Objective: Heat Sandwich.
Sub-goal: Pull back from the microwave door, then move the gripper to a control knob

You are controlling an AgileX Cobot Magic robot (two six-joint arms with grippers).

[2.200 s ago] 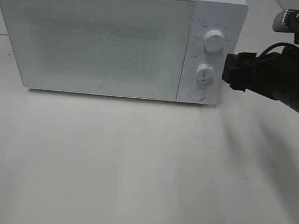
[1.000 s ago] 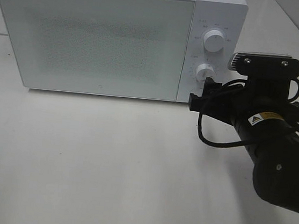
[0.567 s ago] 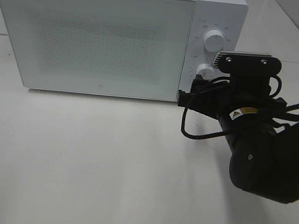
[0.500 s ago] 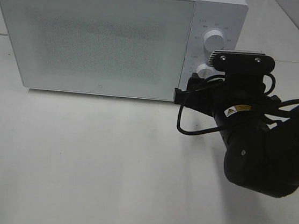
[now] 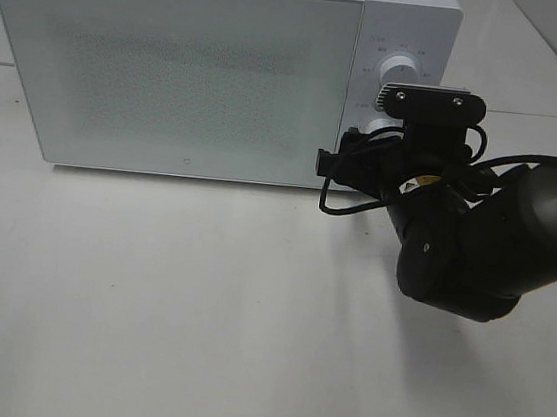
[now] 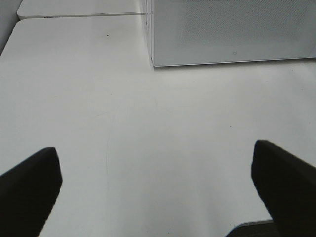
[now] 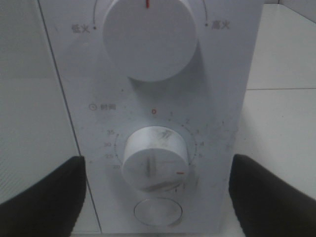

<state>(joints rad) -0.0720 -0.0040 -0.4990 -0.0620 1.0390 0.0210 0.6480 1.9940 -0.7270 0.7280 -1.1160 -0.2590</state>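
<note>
White microwave [image 5: 214,70], door [image 5: 167,80] shut, on the desk [image 5: 177,308]: right gripper [image 7: 157,195], spread wide, faces its timer knob [image 7: 155,158]; left gripper [image 6: 158,190] hangs released above the desk. Where the sandwich is cannot be told.

The right arm [image 5: 476,241] stretches forward, its right gripper [image 7: 158,190] spread wide and level, while the left gripper [image 6: 155,187] hangs with its jaws fully apart.
</note>
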